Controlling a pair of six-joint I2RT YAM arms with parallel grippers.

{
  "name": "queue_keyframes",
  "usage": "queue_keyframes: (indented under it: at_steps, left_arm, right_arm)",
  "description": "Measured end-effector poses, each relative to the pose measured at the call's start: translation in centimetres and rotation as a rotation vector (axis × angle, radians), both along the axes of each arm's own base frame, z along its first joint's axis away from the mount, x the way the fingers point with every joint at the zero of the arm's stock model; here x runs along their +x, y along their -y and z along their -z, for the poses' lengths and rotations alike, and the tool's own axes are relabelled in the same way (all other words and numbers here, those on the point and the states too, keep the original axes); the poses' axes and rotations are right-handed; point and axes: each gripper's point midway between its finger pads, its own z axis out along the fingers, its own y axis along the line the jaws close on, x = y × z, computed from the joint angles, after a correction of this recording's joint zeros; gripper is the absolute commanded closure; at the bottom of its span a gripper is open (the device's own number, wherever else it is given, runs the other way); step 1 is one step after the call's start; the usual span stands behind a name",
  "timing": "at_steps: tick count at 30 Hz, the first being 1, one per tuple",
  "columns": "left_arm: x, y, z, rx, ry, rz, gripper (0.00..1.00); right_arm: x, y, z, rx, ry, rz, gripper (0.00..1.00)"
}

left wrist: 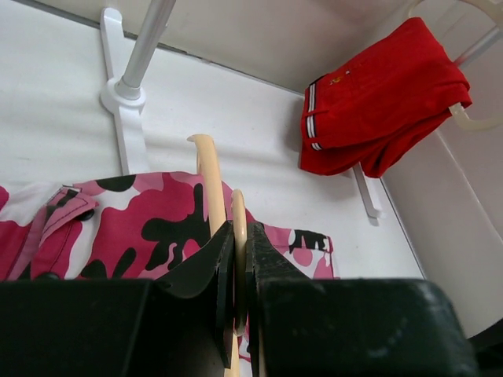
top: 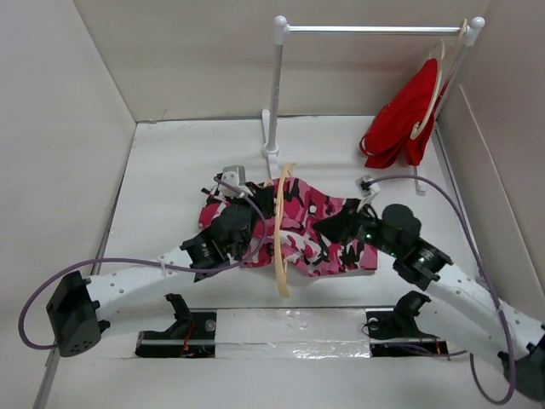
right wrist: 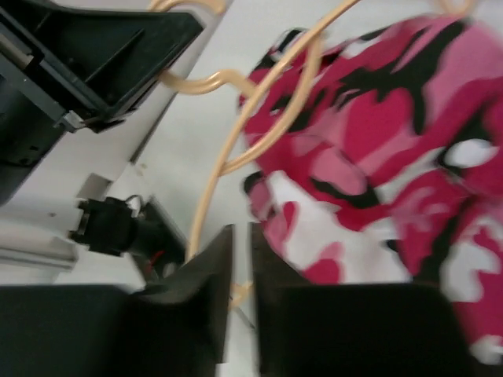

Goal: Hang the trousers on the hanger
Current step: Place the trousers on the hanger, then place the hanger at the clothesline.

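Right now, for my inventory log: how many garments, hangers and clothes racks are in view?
Garments: 2 (camouflage trousers, red garment)
Hangers: 2 (bare hanger, loaded hanger)
Clothes rack: 1
Total: 5

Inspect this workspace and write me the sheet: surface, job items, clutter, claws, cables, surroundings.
Surface: white table; silver strip along the near edge.
Job's things: trousers spread mid-table; hanger crossing over them.
Clutter: red garment hanging from the rail at back right.
Claws: left claw shut on the hanger; right claw over the trousers, jaws nearly together, grip unclear.
Cables: purple cable along the left arm, another arcing over the right arm.
Surroundings: pale walls on three sides.
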Motion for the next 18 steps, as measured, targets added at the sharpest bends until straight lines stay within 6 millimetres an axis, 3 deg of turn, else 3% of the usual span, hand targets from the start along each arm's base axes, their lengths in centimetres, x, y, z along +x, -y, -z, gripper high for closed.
queue_keyframes:
  at_steps: [1, 2, 5, 9, 12, 15, 16, 18]
  left_arm:
    - [0.0, 0.2, -0.3, 0.006, 0.002, 0.005, 1.0]
    - [0.1, 0.4, -0.6, 0.009, 0.006, 0.01, 1.0]
    - [0.2, 1.2, -1.7, 0.029, 0.016, 0.031, 1.0]
    - [0.0, 2.1, -3.8, 0.035, 0.044, 0.056, 1.0]
    - [-0.2, 2.5, -5.1, 0.034, 0.061, 0.072, 1.0]
    - [-0.3, 2.6, -5.8, 0.04, 0.068, 0.082, 1.0]
    - [-0.3, 2.7, -5.8, 0.043, 0.069, 0.085, 1.0]
    - [-0.2, 2.9, -6.0, 0.053, 0.07, 0.088, 1.0]
  right_arm:
    - [-0.3, -1.2, -0.3, 0.009, -0.002, -0.002, 0.49]
    - [-1.4, -3.0, -0.3, 0.009, -0.019, -0.052, 0.41]
    - [-2.6, -7.0, 0.2, -0.005, -0.058, -0.094, 0.35]
    - [-1.9, -9.6, 0.9, -0.014, -0.096, -0.071, 0.36]
    - [-1.2, -10.6, 1.6, -0.001, -0.117, -0.04, 0.47]
    - [-1.0, -11.5, 1.6, 0.03, -0.132, -0.037, 0.65]
    - [-1.1, -11.8, 1.4, 0.044, -0.132, -0.04, 0.8]
    - [-1.1, -12.2, 1.1, 0.073, -0.152, -0.039, 0.93]
